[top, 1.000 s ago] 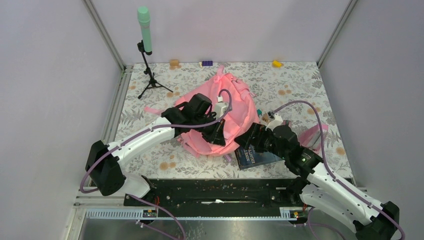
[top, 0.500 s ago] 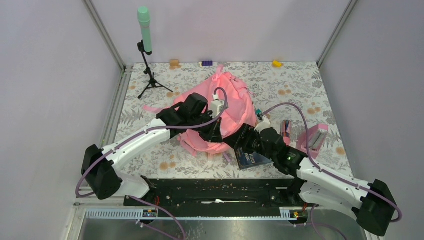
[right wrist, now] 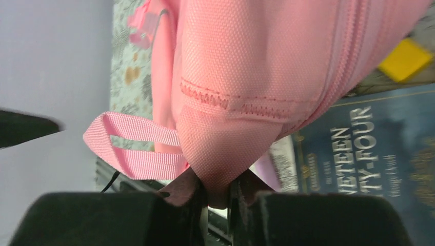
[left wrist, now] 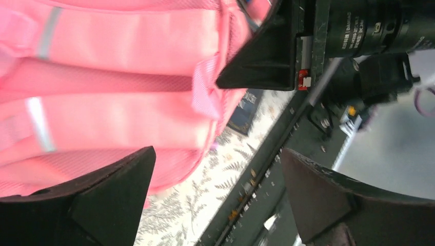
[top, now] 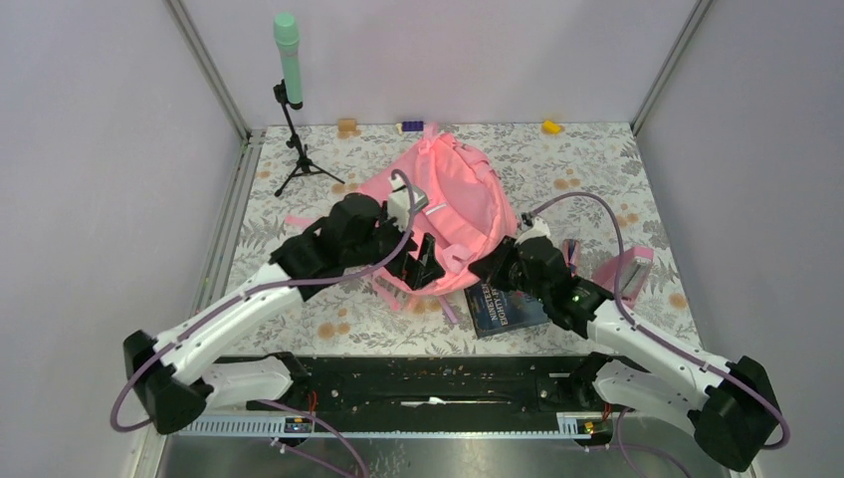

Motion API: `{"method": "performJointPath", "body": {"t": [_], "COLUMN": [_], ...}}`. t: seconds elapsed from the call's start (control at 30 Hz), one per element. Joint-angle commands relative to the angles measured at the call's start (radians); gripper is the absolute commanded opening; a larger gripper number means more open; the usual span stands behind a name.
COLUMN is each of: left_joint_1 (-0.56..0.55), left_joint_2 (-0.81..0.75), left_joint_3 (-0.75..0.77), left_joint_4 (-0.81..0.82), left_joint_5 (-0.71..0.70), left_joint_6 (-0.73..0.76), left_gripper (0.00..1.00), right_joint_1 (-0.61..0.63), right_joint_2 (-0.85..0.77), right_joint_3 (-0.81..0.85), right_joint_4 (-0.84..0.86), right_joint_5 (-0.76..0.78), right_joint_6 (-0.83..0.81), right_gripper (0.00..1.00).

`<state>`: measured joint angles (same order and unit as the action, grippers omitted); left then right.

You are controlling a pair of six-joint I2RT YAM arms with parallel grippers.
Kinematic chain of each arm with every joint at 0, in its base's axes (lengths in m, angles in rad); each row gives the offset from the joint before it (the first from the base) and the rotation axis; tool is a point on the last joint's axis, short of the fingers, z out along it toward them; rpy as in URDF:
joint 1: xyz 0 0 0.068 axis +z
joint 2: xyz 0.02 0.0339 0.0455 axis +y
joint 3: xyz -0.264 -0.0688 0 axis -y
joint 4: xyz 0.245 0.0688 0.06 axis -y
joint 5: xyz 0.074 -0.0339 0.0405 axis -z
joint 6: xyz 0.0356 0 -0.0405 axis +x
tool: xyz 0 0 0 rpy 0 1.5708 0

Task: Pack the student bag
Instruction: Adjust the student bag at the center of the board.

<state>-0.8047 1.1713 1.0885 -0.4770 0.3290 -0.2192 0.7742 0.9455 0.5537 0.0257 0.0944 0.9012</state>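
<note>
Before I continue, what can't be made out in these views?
Top view: the left arm hides part of the student bag's near side; zip state unknown.
Right wrist view: the bag covers part of the book's title.
Top view: small items at the far table edge are too small to identify.

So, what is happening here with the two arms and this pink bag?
Two robot arms are handling the pink student bag. The right gripper is shut on a corner of the bag's fabric, close to a strap loop. The left gripper is open at the bag's near edge, with nothing clamped between its fingers. A dark blue book lies beside the bag, near the right gripper, not yet packed.
</note>
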Motion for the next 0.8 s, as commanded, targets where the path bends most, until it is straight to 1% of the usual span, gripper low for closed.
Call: {"method": "performJointPath", "body": {"t": [0.0, 0.07, 0.17, 0.23, 0.33, 0.37, 0.4, 0.47, 0.6, 0.67, 0.77], "left_joint_1": [-0.01, -0.01, -0.01, -0.01, -0.008, -0.008, -0.008, -0.008, -0.008, -0.004, -0.004], "left_joint_2": [-0.108, -0.137, -0.196, -0.245, -0.302, -0.318, -0.334, -0.371, -0.433, -0.407, -0.315], "left_joint_3": [-0.044, -0.053, -0.094, -0.174, -0.335, -0.38, -0.425, -0.522, -0.692, -0.732, -0.728], "left_joint_4": [0.104, 0.101, 0.105, 0.138, 0.156, 0.157, 0.164, 0.218, 0.41, 0.456, 0.505], "left_joint_5": [-0.334, -0.42, -0.484, -0.548, -0.749, -0.771, -0.775, -0.735, -0.624, -0.614, -0.565], "left_joint_6": [0.001, -0.002, -0.042, -0.088, -0.243, -0.279, -0.314, -0.358, -0.435, -0.467, -0.469], "left_gripper": [0.99, 0.99, 0.99, 0.99, 0.99, 0.99, 0.99, 0.99, 0.99, 0.99, 0.99], "right_joint_1": [-0.147, -0.184, -0.246, -0.292, -0.348, -0.36, -0.367, -0.38, -0.385, -0.385, -0.385], "right_joint_2": [0.013, 0.03, 0.071, 0.106, 0.149, 0.158, 0.166, 0.174, 0.178, 0.18, 0.18], "right_joint_3": [0.131, 0.18, 0.245, 0.278, 0.305, 0.311, 0.315, 0.32, 0.314, 0.314, 0.313], "right_joint_4": [-0.09, -0.147, -0.211, -0.241, -0.246, -0.246, -0.247, -0.245, -0.246, -0.246, -0.247], "right_joint_5": [0.008, 0.001, -0.056, -0.105, -0.18, -0.191, -0.198, -0.211, -0.232, -0.248, -0.26], "right_joint_6": [-0.146, -0.205, -0.277, -0.296, -0.3, -0.303, -0.306, -0.307, -0.297, -0.295, -0.294], "right_gripper": [0.0, 0.0, 0.0, 0.0, 0.0, 0.0, 0.0, 0.0, 0.0, 0.0, 0.0]}}
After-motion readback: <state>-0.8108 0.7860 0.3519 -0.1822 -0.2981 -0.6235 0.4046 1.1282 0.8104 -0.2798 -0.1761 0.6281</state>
